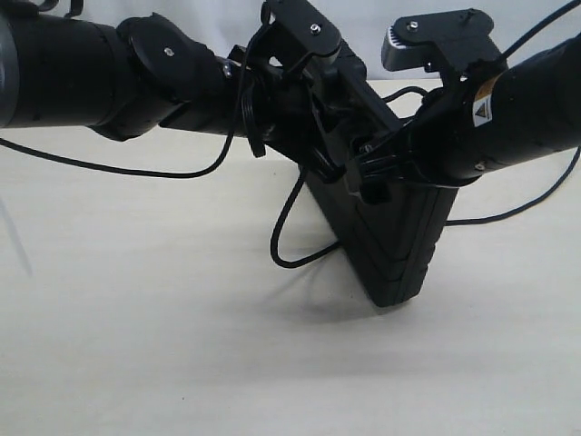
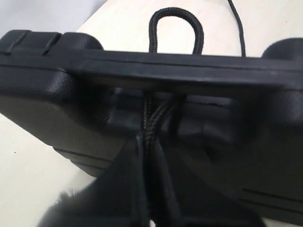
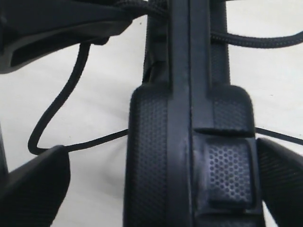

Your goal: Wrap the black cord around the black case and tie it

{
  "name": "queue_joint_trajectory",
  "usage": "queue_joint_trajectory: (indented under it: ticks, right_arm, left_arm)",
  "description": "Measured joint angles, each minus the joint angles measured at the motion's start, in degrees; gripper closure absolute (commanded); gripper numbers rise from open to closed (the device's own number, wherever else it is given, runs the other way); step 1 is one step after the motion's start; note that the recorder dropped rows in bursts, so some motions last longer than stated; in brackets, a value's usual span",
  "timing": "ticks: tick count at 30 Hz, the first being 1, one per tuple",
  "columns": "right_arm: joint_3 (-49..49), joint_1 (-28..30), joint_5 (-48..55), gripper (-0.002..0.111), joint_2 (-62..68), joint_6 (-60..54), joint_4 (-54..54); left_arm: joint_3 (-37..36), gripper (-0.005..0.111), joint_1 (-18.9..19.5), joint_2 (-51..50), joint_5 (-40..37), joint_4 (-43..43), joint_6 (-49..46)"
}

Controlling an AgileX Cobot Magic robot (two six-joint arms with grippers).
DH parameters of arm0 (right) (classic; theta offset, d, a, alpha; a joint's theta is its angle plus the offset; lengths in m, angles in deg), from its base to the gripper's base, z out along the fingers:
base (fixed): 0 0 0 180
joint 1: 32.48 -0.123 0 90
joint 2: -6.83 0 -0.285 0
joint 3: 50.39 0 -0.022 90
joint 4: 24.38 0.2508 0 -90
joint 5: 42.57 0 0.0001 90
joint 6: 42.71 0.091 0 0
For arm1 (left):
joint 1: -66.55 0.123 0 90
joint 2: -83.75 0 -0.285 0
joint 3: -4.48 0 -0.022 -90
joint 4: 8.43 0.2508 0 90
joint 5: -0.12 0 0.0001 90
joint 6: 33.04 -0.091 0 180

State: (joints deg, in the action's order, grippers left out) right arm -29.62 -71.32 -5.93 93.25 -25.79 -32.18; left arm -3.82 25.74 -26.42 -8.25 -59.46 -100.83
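Jaws of the left gripper (image 2: pixel 150 147) pinch the black cord (image 2: pixel 176 19) below the handle slot (image 2: pixel 156 101). The right gripper (image 3: pixel 161 156) stands spread astride the black case (image 3: pixel 151 156), which is upright on the table (image 1: pixel 136 345). This looks mid-wrap; the next move likely calls for drawing the cord taut.

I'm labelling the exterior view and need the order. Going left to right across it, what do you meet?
Left arm → slack loop of the black cord → black case standing on edge → right arm.
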Motion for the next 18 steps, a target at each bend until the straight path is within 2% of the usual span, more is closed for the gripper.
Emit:
queue_joint_trajectory:
  ticks: [18]
  right_arm:
    - [0.0, 0.0, -0.2, -0.002, -1.8, 0.0, 0.0]
  left_arm:
    - [0.0, 0.107, 0.0, 0.0, -0.1, 0.0, 0.0]
